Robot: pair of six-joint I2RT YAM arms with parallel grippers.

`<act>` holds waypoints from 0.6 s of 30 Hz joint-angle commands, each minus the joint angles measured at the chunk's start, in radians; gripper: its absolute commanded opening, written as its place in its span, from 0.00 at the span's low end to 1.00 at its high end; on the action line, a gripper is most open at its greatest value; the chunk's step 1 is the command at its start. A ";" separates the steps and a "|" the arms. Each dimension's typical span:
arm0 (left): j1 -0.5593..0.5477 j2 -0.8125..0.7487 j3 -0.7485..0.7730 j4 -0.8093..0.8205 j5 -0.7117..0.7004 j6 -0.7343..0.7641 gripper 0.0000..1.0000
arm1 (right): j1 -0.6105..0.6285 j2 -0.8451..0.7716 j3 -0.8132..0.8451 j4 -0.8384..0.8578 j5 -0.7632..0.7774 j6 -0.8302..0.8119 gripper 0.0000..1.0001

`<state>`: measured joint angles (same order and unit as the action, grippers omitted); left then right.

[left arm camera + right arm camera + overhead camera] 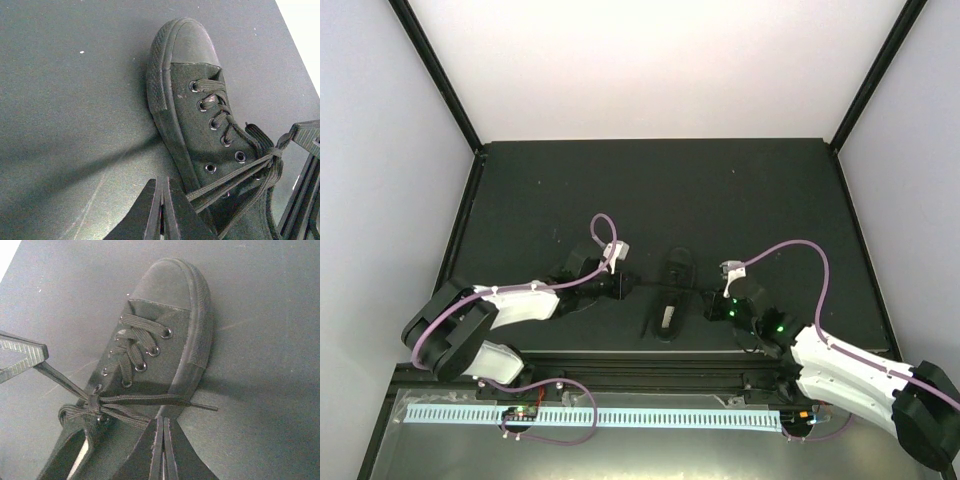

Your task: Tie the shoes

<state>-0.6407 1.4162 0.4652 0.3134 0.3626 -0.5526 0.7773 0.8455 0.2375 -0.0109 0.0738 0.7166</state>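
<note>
Soft, even light fills the top view: the pale walls [380, 150] near washed out, the black bench [660, 190] matte, the black shoe [670, 295] hard to separate from it. Both wrist views are sharp; the shoe throws a soft shadow across the bench.

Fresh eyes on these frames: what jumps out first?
A lone black shoe sits near the front edge of the dark table, toe pointing away from the arm bases, right between the two arms. Its laces cross near the top eyelets and stretch taut sideways, one way to the shut left hand, the other to the shut right hand.
</note>
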 commanded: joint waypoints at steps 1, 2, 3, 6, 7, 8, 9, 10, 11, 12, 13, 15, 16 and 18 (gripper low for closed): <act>0.022 -0.021 -0.013 -0.024 -0.035 0.022 0.01 | -0.028 -0.015 -0.025 -0.045 0.027 0.022 0.02; 0.023 -0.020 -0.016 -0.024 -0.035 0.022 0.02 | -0.032 -0.014 -0.028 -0.046 0.028 0.025 0.02; 0.025 -0.020 -0.019 -0.022 -0.034 0.023 0.02 | -0.036 -0.013 -0.032 -0.046 0.027 0.029 0.02; 0.031 -0.020 -0.031 -0.017 -0.036 0.024 0.02 | -0.043 -0.007 -0.046 -0.044 0.029 0.041 0.02; 0.033 -0.021 -0.035 -0.016 -0.037 0.023 0.02 | -0.045 -0.006 -0.050 -0.043 0.029 0.045 0.02; 0.037 -0.022 -0.039 -0.014 -0.038 0.023 0.02 | -0.047 -0.005 -0.054 -0.042 0.029 0.048 0.02; 0.040 -0.023 -0.042 -0.012 -0.039 0.021 0.02 | -0.048 -0.004 -0.057 -0.041 0.029 0.051 0.02; 0.041 -0.024 -0.045 -0.010 -0.039 0.019 0.02 | -0.051 -0.003 -0.059 -0.041 0.029 0.053 0.02; 0.043 -0.026 -0.046 -0.009 -0.040 0.019 0.02 | -0.052 -0.003 -0.061 -0.041 0.029 0.055 0.02; 0.043 -0.025 -0.046 -0.008 -0.038 0.020 0.02 | -0.054 -0.004 -0.062 -0.041 0.028 0.056 0.02; 0.044 -0.026 -0.046 -0.008 -0.040 0.019 0.02 | -0.056 -0.004 -0.063 -0.041 0.026 0.056 0.02; 0.048 -0.029 -0.046 -0.010 -0.041 0.020 0.01 | -0.060 -0.005 -0.063 -0.041 0.026 0.054 0.02; 0.051 -0.029 -0.047 -0.010 -0.041 0.019 0.02 | -0.062 -0.006 -0.063 -0.041 0.025 0.053 0.02; 0.053 -0.032 -0.048 -0.010 -0.038 0.022 0.02 | -0.065 -0.006 -0.063 -0.041 0.021 0.050 0.02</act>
<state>-0.5976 1.4109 0.4202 0.3031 0.3401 -0.5495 0.7288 0.8433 0.1841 -0.0322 0.0612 0.7620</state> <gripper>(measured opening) 0.016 0.020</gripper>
